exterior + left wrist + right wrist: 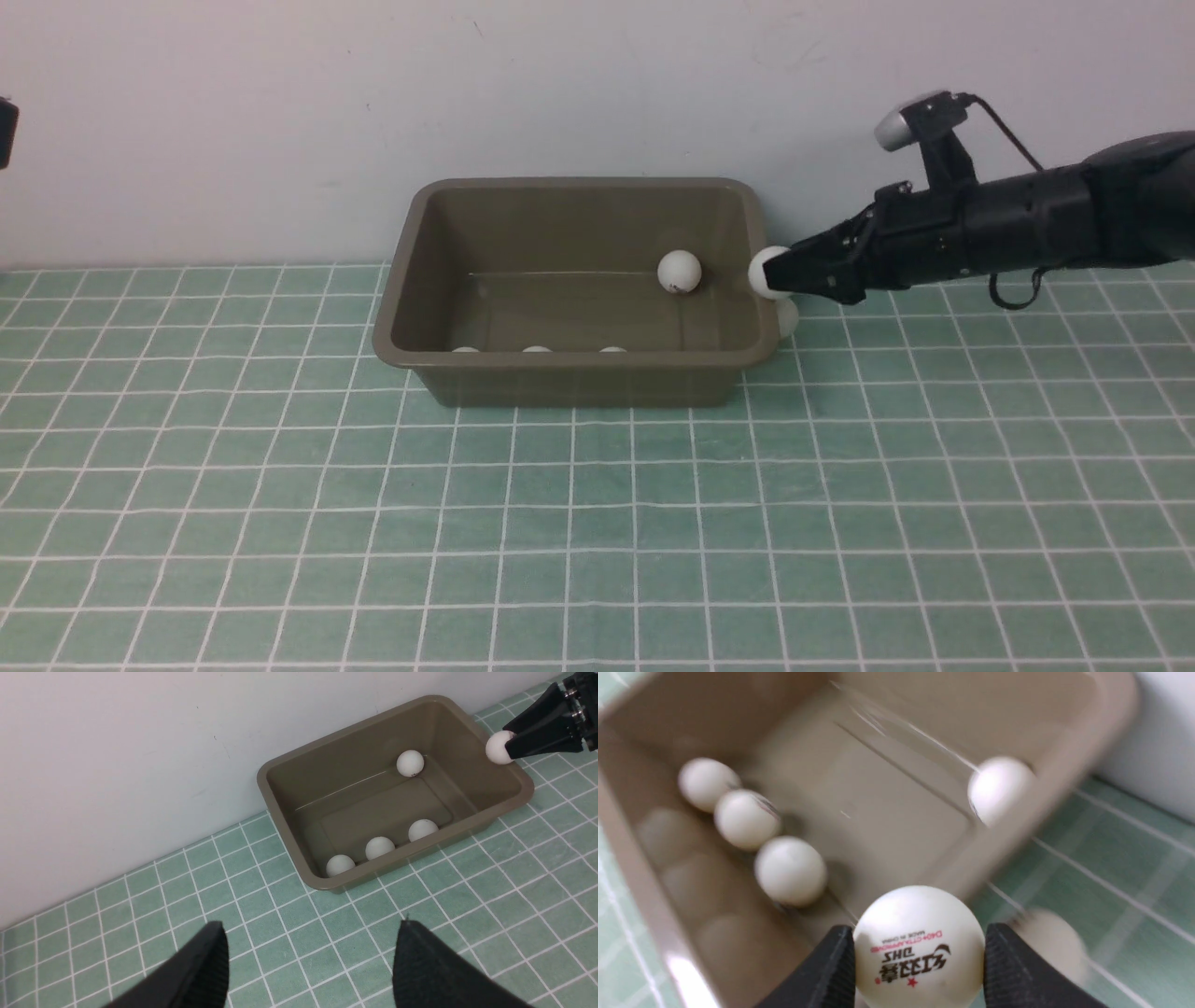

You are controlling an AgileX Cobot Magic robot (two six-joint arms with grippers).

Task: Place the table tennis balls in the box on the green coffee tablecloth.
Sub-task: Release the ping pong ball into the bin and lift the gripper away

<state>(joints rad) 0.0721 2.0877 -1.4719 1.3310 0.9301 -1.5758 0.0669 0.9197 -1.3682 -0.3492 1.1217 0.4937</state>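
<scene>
Table tennis ball with the DHS print facing the wrist camera is pinched tight in the right gripper, hanging right at the right-hand rim of the box. The box lies long side left-to-right, back edge close to the wall, with three balls lined along its near wall, a fourth ball by the far right corner, and a stray ball outside just beside its right wall. Loads of bare green coffee tablecloth in front and on both sides; left gripper hovers over it, jaws apart, holding nothing.
</scene>
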